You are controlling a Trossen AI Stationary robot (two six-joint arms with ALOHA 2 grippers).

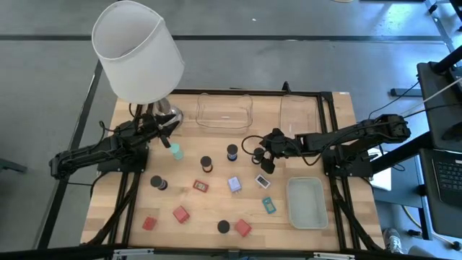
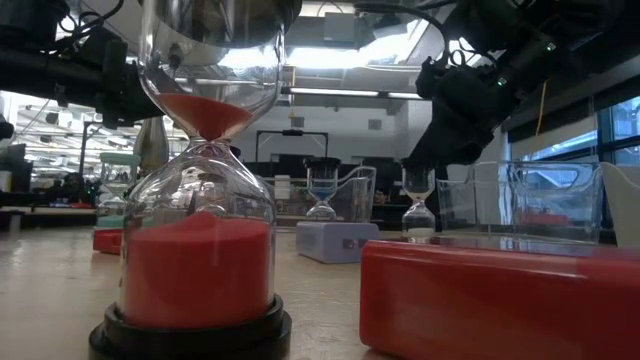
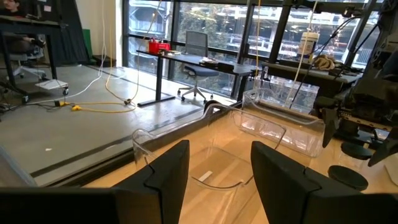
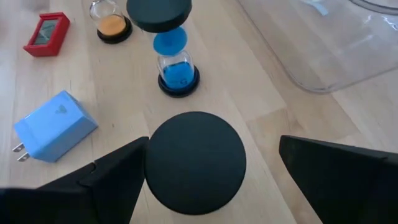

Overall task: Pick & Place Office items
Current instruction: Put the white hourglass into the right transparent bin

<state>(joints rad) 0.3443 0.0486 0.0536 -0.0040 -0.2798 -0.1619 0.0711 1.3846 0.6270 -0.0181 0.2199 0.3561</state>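
The office items lie scattered over the wooden table [image 1: 137, 206]. From straight above the hourglasses read as short black cylinders; the low view shows what they are, with a red-sand hourglass [image 2: 200, 200] close to the lens beside a red block [image 2: 500, 298].

The right gripper [image 1: 265, 160] hangs over the middle of the table. Its wrist view looks down on the black cap of an hourglass [image 4: 194, 160] standing between the widely parted fingers [image 4: 115, 171], with a gap showing only on the right side. Just beyond it stand a blue-sand hourglass [image 4: 176, 59] and an orange-sand one [image 4: 111, 23]. A lavender-blue cube [image 4: 55, 124] with two metal prongs, probably a plug adapter, sits beside them; a faint mark on its top face cannot be read. A red rectangle [image 4: 46, 33] lies farther off. No writing is legible on any piece.

Two clear trays [image 1: 225, 110] sit along the far edge, and a pale-green tray [image 1: 306, 202] lies near the right corner; none appears to hold an item.

The left gripper [image 1: 168, 128] waits beside the base of the white-shaded lamp [image 1: 137, 50], its fingers [image 3: 165, 171] spread apart and holding nothing, a teal hourglass [image 1: 175, 151] near it.
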